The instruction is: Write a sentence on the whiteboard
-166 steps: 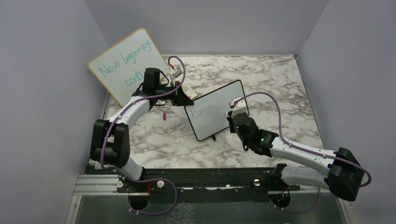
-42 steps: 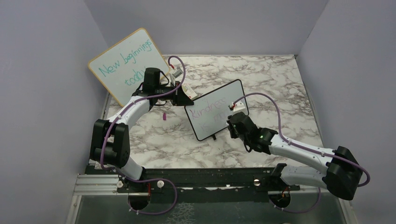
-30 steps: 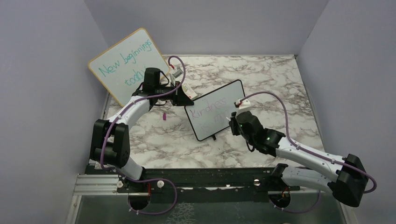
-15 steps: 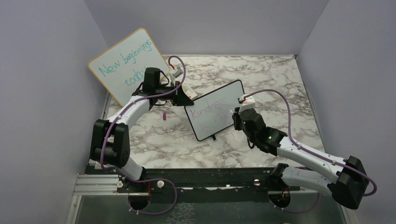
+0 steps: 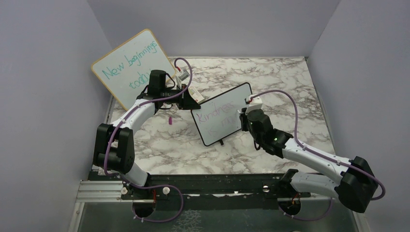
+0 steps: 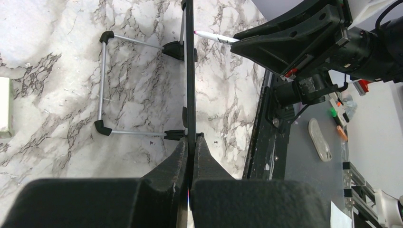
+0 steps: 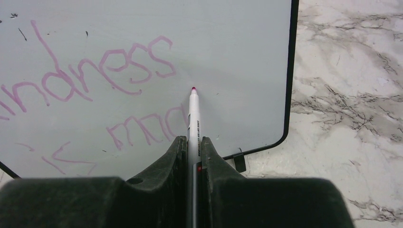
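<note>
The small black-framed whiteboard stands tilted at mid table; it also shows in the right wrist view and edge-on in the left wrist view. My left gripper is shut on its upper left edge. The purple-pink sentence reads "Kindness" over a second line "is ma". My right gripper is shut on a white marker; its pink tip sits at the board just right of the second line's last letter. In the top view the right gripper is at the board's right part.
A larger wood-framed board with teal writing leans at the back left wall. A small pink-purple marker cap lies on the marble table left of the whiteboard. The board's wire stand rests behind it.
My right gripper has moved up and rightward along the board with the marker, and the second line has grown by more letters. The left arm has not moved.
</note>
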`<move>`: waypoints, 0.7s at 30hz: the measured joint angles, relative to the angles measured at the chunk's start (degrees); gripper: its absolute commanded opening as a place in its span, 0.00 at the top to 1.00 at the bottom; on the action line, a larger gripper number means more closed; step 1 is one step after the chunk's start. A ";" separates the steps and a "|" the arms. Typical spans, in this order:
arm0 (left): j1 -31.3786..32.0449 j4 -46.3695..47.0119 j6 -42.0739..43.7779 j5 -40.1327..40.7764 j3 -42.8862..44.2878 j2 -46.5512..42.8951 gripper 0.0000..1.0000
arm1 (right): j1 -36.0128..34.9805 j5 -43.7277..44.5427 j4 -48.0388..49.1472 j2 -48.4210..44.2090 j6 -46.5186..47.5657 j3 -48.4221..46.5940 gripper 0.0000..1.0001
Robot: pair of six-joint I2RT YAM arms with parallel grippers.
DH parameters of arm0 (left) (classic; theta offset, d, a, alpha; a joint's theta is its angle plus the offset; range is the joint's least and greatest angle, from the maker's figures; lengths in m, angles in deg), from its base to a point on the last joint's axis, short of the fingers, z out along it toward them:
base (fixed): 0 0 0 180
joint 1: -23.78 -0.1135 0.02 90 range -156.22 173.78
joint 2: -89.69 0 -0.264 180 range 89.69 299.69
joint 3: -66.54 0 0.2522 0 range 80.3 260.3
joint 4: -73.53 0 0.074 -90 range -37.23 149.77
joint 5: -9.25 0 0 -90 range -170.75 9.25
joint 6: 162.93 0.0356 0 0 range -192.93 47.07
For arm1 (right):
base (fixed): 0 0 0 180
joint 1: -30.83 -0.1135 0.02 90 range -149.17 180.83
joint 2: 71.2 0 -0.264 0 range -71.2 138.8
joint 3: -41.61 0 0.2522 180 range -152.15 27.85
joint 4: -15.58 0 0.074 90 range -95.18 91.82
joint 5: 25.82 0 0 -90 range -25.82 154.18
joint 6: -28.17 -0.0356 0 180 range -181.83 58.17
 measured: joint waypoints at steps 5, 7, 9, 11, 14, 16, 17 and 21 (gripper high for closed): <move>0.02 -0.04 0.00 0.02 0.02 0.11 1.00 | 0.74 -0.61 0.66 1.11 0.09 -0.35 1.00; 0.02 -0.07 0.00 0.02 0.02 0.13 1.00 | 0.81 -0.96 0.83 1.27 0.09 -0.35 1.00; 0.02 -0.11 0.00 0.02 0.02 0.13 1.00 | 0.81 -1.60 0.83 1.33 0.07 -0.37 1.00; 0.02 -0.13 0.00 0.02 0.02 0.15 1.00 | 0.85 -1.90 0.83 1.33 0.04 -0.37 1.00; 0.02 -0.15 -0.02 0.02 0.07 0.20 1.00 | 1.01 -2.14 0.81 1.31 0.04 -0.37 1.00; 0.02 -0.22 -0.02 0.07 0.13 0.24 1.00 | 1.07 -2.14 0.76 1.18 0.04 -0.37 1.00; 0.02 -0.24 -0.02 0.11 0.13 0.24 1.00 | 1.07 -2.14 0.72 1.07 0.04 -0.37 1.00; 0.02 -0.33 -0.02 0.13 0.20 0.24 1.00 | 1.07 -2.21 0.02 0.13 0.00 -0.37 1.00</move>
